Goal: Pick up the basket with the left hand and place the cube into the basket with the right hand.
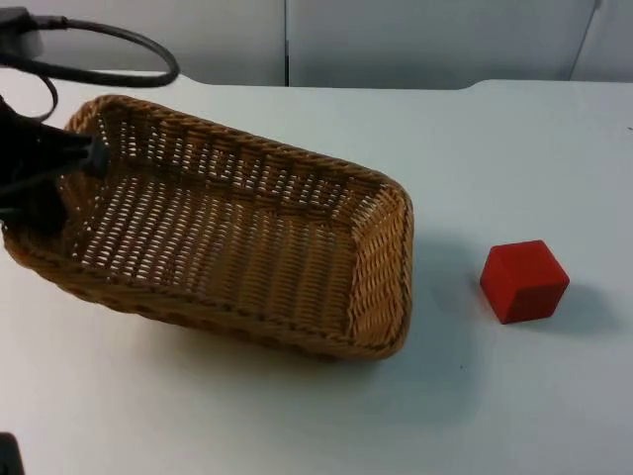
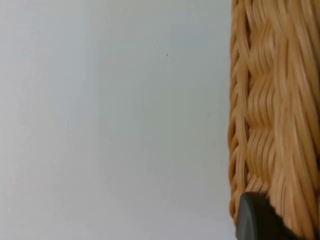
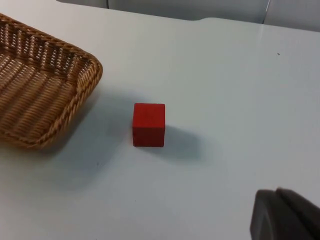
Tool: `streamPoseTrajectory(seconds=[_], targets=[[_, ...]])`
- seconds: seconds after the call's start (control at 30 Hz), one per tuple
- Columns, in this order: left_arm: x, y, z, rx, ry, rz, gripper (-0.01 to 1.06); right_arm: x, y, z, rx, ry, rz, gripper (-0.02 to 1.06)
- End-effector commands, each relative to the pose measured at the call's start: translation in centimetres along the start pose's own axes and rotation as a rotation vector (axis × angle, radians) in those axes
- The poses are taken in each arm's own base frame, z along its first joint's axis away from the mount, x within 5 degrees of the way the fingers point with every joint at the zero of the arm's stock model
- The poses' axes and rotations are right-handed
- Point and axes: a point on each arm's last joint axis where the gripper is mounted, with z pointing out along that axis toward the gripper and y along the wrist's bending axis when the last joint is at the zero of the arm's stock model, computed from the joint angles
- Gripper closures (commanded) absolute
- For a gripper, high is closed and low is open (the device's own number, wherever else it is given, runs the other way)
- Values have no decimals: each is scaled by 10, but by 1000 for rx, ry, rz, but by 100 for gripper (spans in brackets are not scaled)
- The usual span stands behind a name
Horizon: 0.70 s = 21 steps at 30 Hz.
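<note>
You are seeing left gripper (image 1: 87, 156) clamping basket (image 1: 237, 237) at its rim, held end tilting up so mouth is facing cube (image 1: 524, 281). Cube is sitting on table (image 1: 514, 139), beside basket. Right gripper (image 3: 280, 215) is hovering near cube; finger state I cannot tell.

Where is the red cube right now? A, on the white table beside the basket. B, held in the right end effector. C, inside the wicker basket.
A: the red wooden cube sits on the white table, apart from the brown woven wicker basket.
</note>
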Motion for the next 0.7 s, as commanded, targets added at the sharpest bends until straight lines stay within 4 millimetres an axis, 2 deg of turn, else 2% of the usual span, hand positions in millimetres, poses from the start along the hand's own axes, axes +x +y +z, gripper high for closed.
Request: streamPoseTrajectory(seconds=[0.0, 0.2, 0.57, 0.67], targets=[[0, 0, -17, 11, -21, -12, 105, 0, 0, 1, -4, -4, -5, 105], [-4, -6, -45, 56, -119, -56, 105, 0, 0, 1, -4, -4, -5, 105], [-8, -9, -51, 97, -168, -120, 105, 0, 0, 1, -4, -4, -5, 105], [-8, -3, -53, 166, -150, -166, 105, 0, 0, 1, -4, -4, -5, 105]])
